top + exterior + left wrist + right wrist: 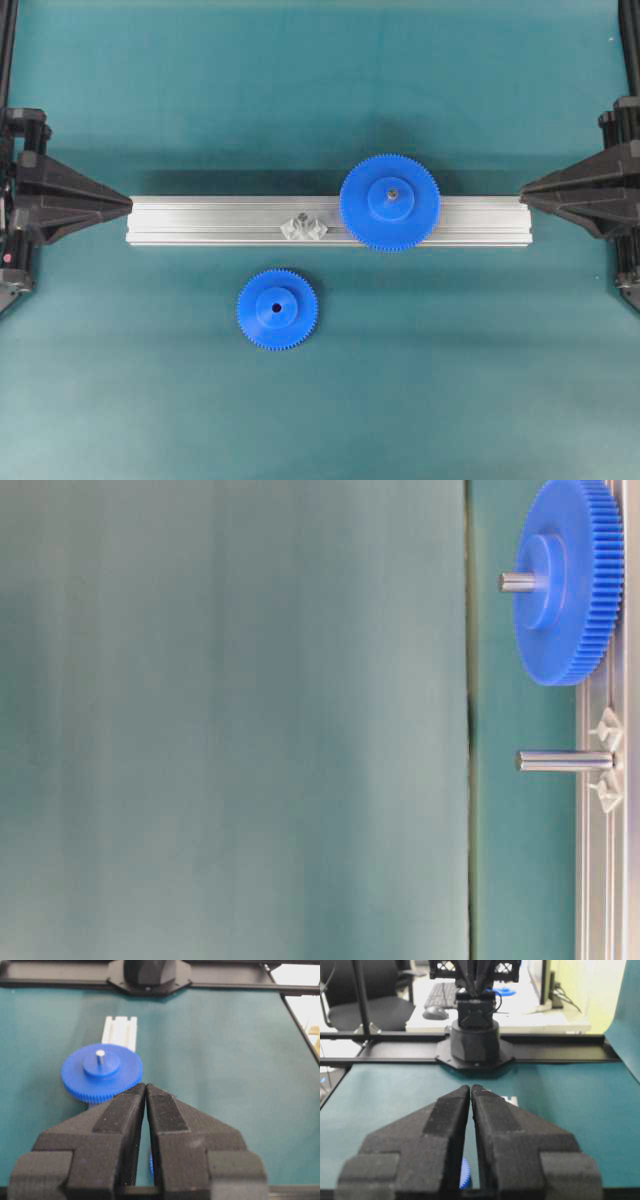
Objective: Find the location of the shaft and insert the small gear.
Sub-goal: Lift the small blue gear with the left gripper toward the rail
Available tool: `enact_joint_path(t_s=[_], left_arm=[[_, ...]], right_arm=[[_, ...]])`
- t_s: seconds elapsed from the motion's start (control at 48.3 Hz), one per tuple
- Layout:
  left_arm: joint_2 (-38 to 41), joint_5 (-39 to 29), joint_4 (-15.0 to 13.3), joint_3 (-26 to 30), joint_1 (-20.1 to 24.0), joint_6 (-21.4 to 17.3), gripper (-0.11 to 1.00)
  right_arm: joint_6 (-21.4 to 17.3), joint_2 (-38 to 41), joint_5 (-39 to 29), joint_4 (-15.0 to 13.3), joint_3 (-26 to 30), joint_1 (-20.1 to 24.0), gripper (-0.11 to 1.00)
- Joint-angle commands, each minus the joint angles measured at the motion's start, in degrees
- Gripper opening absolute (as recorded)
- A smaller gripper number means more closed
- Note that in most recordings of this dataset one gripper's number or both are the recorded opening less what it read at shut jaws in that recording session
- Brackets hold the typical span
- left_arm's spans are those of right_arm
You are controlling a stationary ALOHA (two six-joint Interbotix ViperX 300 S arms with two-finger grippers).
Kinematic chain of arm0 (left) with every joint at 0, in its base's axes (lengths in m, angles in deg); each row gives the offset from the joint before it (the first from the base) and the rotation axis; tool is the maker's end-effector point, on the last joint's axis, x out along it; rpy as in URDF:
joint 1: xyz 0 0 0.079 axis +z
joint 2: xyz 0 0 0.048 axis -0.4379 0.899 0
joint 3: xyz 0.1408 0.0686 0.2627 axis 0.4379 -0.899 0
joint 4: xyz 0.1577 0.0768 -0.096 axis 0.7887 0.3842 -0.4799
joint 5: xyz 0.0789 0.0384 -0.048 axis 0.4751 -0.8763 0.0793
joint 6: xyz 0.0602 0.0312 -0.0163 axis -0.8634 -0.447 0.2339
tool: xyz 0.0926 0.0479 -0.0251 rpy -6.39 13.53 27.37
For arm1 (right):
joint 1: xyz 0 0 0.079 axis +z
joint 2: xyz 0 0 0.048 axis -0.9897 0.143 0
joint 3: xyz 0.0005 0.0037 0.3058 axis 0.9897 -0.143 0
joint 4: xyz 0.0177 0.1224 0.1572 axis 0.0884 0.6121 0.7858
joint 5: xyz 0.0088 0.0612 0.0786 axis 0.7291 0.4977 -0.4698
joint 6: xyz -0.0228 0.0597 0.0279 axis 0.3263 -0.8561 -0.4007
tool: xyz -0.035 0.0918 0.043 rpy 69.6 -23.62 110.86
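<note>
At the far left of the overhead view the black left gripper (128, 204) is closed on nothing, its tips pressed together just off the end of the long silver grooved aluminium rail (200, 222). Below the rail, apart from it on the teal mat (450, 380), lies the small gear (277, 309): a flat blue plastic toothed wheel with a raised round hub and dark centre hole. The shaft (304, 221), a thin grey metal pin on a shiny faceted base, stands on the rail near its middle. Just right sits the larger blue toothed gear (390, 201), mounted on its own pin. The black right gripper (524, 189) is likewise closed and empty.
</note>
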Motion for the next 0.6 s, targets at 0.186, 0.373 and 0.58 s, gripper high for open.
enact_joint_path(t_s=[0.186,0.373,0.58], left_arm=[[4.6,-1.9,0.6,5.7,-1.7,2.5,0.01],[9.4,-6.6,0.6,8.4,-3.2,2.9,0.01],[17.3,-12.4,0.6,13.5,-3.8,2.8,0.06]], right_arm=[[0.0,0.6,-11.6,0.7,4.0,-1.9,0.38],[0.1,0.7,-18.4,0.7,6.4,-2.6,0.37],[0.0,0.8,-19.0,0.7,6.2,-2.6,0.37]])
